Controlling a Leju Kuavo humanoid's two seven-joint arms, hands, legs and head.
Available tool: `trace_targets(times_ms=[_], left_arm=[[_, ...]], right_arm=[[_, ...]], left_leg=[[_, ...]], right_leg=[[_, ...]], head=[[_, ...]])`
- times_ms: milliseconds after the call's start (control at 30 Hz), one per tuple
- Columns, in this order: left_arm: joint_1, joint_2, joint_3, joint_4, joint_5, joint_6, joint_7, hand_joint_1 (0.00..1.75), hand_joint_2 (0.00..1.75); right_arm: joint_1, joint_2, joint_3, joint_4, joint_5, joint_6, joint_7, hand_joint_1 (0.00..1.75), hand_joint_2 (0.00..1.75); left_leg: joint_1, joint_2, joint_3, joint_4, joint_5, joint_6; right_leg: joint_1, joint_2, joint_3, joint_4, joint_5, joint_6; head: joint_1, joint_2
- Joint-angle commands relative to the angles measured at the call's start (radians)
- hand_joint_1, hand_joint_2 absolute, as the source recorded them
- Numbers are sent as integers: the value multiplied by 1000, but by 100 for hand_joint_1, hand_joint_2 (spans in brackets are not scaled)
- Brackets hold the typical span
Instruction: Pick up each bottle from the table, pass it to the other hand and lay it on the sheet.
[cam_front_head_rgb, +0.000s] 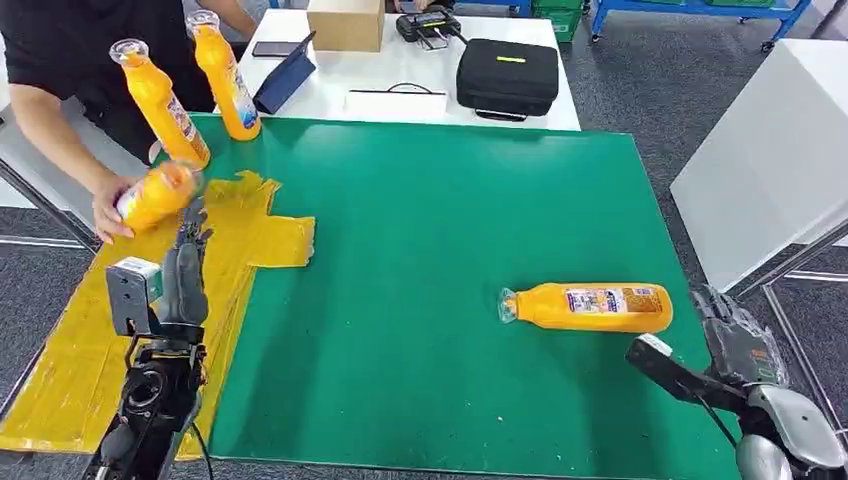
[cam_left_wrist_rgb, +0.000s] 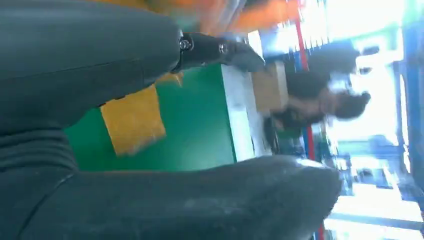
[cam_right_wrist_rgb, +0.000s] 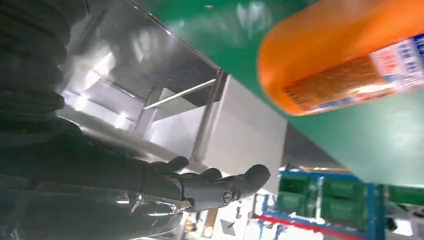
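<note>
On the green bench (cam_front_head_rgb: 430, 200), one bottle (cam_front_head_rgb: 590, 306) lies just beside the empty, open right robot hand (cam_front_head_rgb: 735, 335); it should close squarely around the body. Left robot hand (cam_front_head_rgb: 186, 262) holds nothing.

green table (cam_front_head_rgb: 430, 220), yellow sheet (cam_front_head_rgb: 120, 330), lying bottle (cam_front_head_rgb: 590, 306)

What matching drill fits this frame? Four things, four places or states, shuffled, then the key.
1. lying bottle
2. person's hand
3. black case
4. left hand

A. on the white table
B. on its side on the green mat, near the right hand
C. holding a bottle over the yellow sheet
D. open above the yellow sheet, holding nothing

Pairs: 1-B, 2-C, 3-A, 4-D
</note>
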Motion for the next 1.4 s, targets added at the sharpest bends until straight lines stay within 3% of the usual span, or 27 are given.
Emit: trace_targets(times_ms=[33, 133, 233, 567, 833, 1133, 1400], left_arm=[[-34, 29, -65, 9, 2, 4, -1, 0, 0], [-35, 32, -63, 12, 8, 6, -2, 0, 0], [-25, 44, -63, 8, 25, 8, -2, 0, 0], [-20, 47, -58, 0, 52, 8, -3, 0, 0], [-16, 56, -59, 11, 100, 0, -15, 0, 0], [-41, 55, -70, 33, 123, -3, -17, 0, 0], [-68, 52, -93, 64, 148, -7, -23, 0, 0]], right_arm=[[-113, -24, 149, 179, -26, -12, -8, 0, 175], [-124, -22, 171, 182, -27, -11, -7, 0, 175], [-207, -20, 250, 245, -36, -8, -5, 0, 175], [-232, -55, 316, 288, -64, -6, -2, 0, 175], [-340, -23, 425, 428, -50, 40, 6, 0, 175], [-341, -9, 457, 471, -24, 64, 19, 0, 175], [-440, 26, 537, 667, 23, 65, -31, 0, 175]], left_leg=[[1, 0, 3, 0, -1, -2], [1, 1, 5, 0, -2, -3], [1, 3, 5, 0, -2, -3], [0, 1, 1, 0, 0, -1], [0, 3, 3, 0, -1, -2], [1, 1, 2, -1, 0, -1], [1, 0, 5, -1, 0, -2]], right_leg=[[1, 0, 3, -1, 0, -2], [2, 0, 5, 0, -1, -3], [1, 2, 4, 0, 0, -3], [0, 0, 1, 0, 0, -1], [0, 2, 3, 0, 0, -3], [1, 0, 3, -1, 0, -2], [1, -1, 5, -1, 1, -3]], head=[[-1, 0], [-1, 0], [0, 0], [0, 0], [0, 0], [0, 0], [0, 0]])
